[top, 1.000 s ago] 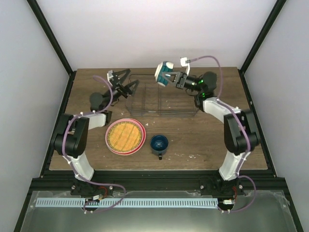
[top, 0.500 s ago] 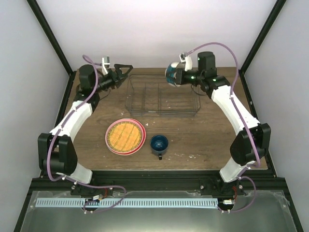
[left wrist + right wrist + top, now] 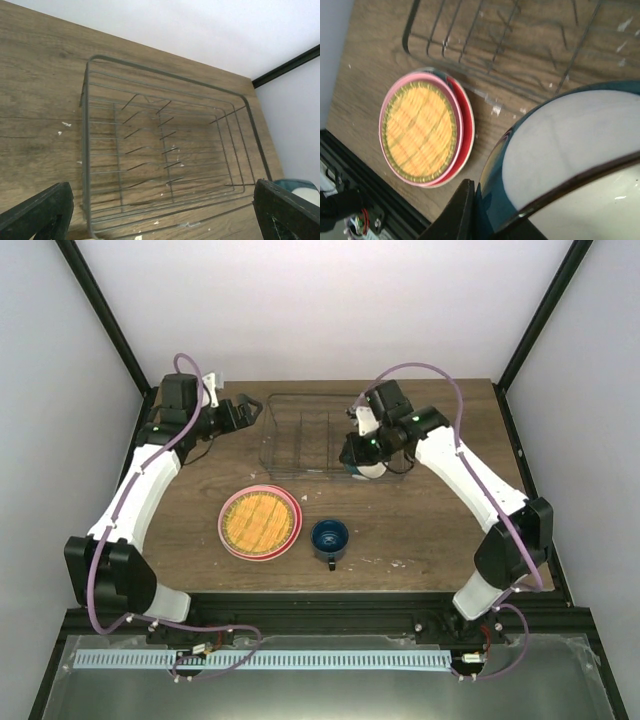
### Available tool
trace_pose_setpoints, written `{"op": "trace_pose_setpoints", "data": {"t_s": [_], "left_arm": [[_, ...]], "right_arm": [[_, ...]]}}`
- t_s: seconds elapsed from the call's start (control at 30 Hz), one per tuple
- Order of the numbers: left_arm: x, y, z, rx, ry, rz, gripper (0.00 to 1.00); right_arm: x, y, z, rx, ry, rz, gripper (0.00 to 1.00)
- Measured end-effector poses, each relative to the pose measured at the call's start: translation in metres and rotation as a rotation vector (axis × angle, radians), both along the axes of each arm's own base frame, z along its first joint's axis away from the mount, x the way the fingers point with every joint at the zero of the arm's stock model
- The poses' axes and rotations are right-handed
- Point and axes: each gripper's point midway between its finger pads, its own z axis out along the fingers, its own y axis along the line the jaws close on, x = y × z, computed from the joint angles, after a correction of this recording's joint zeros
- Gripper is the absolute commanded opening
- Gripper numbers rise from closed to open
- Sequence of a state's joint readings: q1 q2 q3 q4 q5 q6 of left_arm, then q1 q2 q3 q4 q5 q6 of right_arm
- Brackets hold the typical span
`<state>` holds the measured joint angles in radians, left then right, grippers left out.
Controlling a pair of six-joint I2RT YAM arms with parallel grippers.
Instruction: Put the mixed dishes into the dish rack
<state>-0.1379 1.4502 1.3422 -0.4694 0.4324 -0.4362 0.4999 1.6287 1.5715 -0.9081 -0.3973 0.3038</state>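
The dish rack (image 3: 320, 438) is a dark wire basket at the back middle of the table. My right gripper (image 3: 358, 452) is shut on the rim of the small bowl (image 3: 370, 469), cream inside and teal outside, holding it tilted at the rack's near right part. The bowl (image 3: 570, 145) fills the lower right of the right wrist view, with one finger (image 3: 460, 212) against its teal wall. The woven-pattern plate (image 3: 260, 520) lies on the pink plate (image 3: 228, 537) in front of the rack, and the dark blue mug (image 3: 330, 538) stands to their right. My left gripper (image 3: 246, 410) is open and empty at the rack's left end.
In the left wrist view the rack (image 3: 165, 145) stretches ahead between the two spread fingers (image 3: 35, 215), with the bowl's edge (image 3: 300, 186) just past its right side. A red rim (image 3: 466, 117) shows under the stacked plates. Black frame posts border the table's sides.
My right arm has swung down from above the rack's back to its near right part, carrying the bowl. My left arm has lowered a little toward the rack's left end.
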Motion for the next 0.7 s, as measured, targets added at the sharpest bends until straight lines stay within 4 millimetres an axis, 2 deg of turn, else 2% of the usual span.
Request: {"op": "trace_pose_setpoints", "data": {"t_s": [0.23,0.43,0.53,0.7], "left_arm": [[-0.011,0.004,-0.005,0.034,0.013,-0.002,1.00],[-0.015,0.004,-0.008,0.038,0.020,-0.009,1.00],[-0.016,0.004,-0.006,0.038,0.014,-0.013,1.00],[-0.017,0.002,-0.005,0.033,0.015,-0.021,1.00]], "right_arm": [[-0.050,0.013,-0.030,-0.095,0.112,0.060,0.07],[-0.085,0.011,-0.072,-0.197,0.215,0.092,0.07],[-0.089,0.003,-0.092,-0.256,0.244,0.082,0.07],[-0.079,-0.005,-0.113,-0.340,0.241,0.045,0.08]]}}
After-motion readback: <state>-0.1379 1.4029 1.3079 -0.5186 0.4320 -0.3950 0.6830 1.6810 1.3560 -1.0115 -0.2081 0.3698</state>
